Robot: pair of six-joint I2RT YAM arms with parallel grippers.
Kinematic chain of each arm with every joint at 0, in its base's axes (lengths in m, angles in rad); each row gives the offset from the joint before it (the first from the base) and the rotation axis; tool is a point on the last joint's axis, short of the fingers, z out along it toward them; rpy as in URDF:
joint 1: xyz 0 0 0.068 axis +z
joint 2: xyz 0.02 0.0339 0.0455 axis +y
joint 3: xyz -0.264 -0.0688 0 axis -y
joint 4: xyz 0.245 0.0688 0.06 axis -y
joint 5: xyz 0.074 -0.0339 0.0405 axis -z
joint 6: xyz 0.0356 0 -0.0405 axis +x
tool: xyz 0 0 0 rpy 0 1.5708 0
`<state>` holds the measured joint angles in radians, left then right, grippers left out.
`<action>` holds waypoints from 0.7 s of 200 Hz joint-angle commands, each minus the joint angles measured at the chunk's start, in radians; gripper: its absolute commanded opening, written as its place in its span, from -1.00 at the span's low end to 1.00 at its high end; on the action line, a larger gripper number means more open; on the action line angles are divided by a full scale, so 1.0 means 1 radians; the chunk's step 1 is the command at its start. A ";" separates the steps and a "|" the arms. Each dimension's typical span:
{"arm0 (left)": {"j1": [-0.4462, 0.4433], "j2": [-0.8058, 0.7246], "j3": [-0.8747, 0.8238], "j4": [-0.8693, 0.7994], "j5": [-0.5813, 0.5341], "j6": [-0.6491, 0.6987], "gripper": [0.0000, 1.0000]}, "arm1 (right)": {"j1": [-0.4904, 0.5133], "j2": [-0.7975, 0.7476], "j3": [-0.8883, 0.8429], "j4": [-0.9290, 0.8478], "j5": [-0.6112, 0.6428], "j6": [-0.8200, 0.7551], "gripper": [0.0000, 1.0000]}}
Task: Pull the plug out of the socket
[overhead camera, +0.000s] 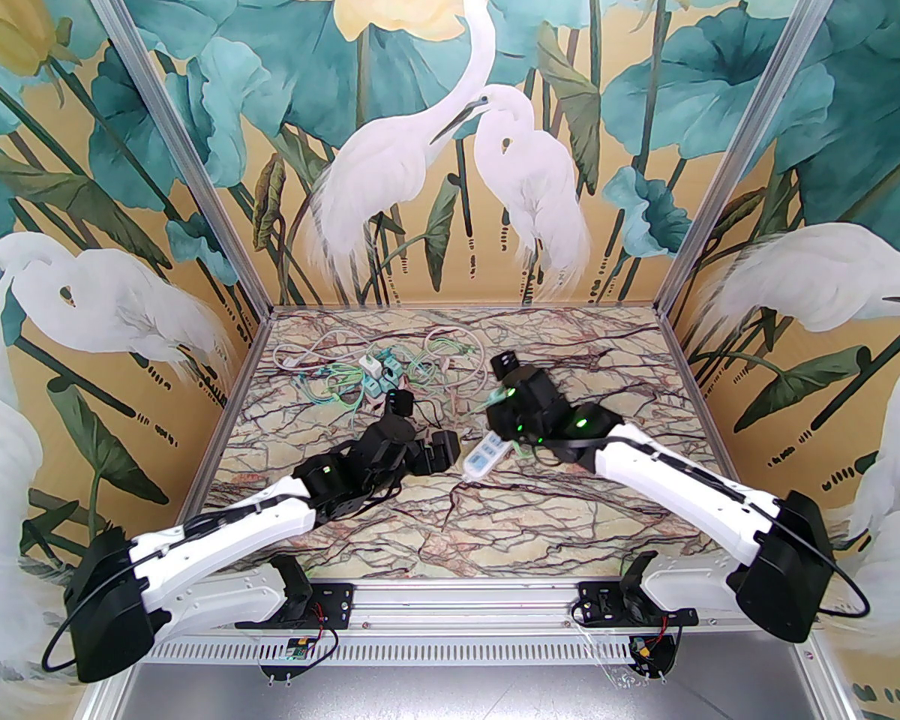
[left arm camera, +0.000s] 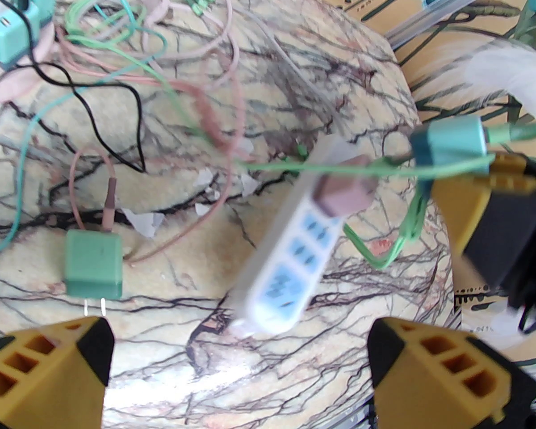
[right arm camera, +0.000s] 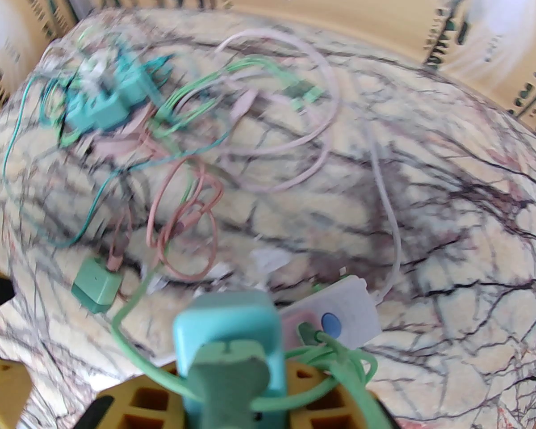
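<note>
White socket strip point(overhead camera: 482, 458) runs diagonally, near-left to far-right.

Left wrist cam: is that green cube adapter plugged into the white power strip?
No, the green cube adapter lies on the marble table apart from the white power strip, its two metal prongs bare.

Clad in white shells along left arm point(overhead camera: 217, 533) and right arm point(overhead camera: 682, 481), jointed in black. Lit by small green lamps point(overhead camera: 581, 423) just behind left gripper point(left arm camera: 239, 342) and right gripper point(overhead camera: 499, 402). Looped with thin black cable point(overhead camera: 865, 593) far back from both. Tipped with yellow, square-holed fingers point(left arm camera: 442, 373), black-padded inside.
</note>
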<state>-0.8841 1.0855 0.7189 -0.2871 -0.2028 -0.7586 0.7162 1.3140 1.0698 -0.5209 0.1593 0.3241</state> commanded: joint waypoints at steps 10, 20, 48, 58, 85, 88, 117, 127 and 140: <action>-0.004 -0.028 -0.031 -0.043 -0.043 0.006 0.99 | -0.015 -0.025 0.031 0.025 -0.032 -0.007 -0.55; -0.004 -0.030 -0.040 -0.038 -0.042 0.001 0.99 | -0.015 -0.022 0.012 0.031 -0.043 0.003 -0.54; -0.004 -0.028 -0.049 -0.032 -0.040 -0.003 0.99 | -0.015 -0.024 -0.051 0.063 -0.061 0.040 -0.54; -0.004 -0.027 -0.047 -0.032 -0.040 -0.001 0.99 | -0.015 -0.027 -0.074 0.075 -0.067 0.051 -0.54; -0.005 -0.020 -0.045 -0.025 -0.035 0.001 0.99 | -0.015 -0.023 -0.121 0.098 -0.070 0.068 -0.54; -0.004 -0.019 -0.045 -0.025 -0.035 0.001 0.99 | -0.015 -0.023 -0.127 0.100 -0.071 0.069 -0.54; -0.004 -0.009 -0.046 -0.022 -0.031 -0.004 0.99 | -0.015 0.001 -0.164 0.123 -0.086 0.086 -0.54; -0.004 -0.009 -0.048 -0.020 -0.030 -0.005 0.99 | -0.014 0.005 -0.179 0.132 -0.104 0.100 -0.54; -0.004 -0.009 -0.050 -0.021 -0.030 -0.007 0.99 | -0.012 0.006 -0.199 0.149 -0.132 0.117 -0.54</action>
<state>-0.8841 1.0687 0.6811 -0.3069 -0.2195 -0.7601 0.7002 1.3090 0.9089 -0.4347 0.0734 0.3939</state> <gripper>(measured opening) 0.994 0.297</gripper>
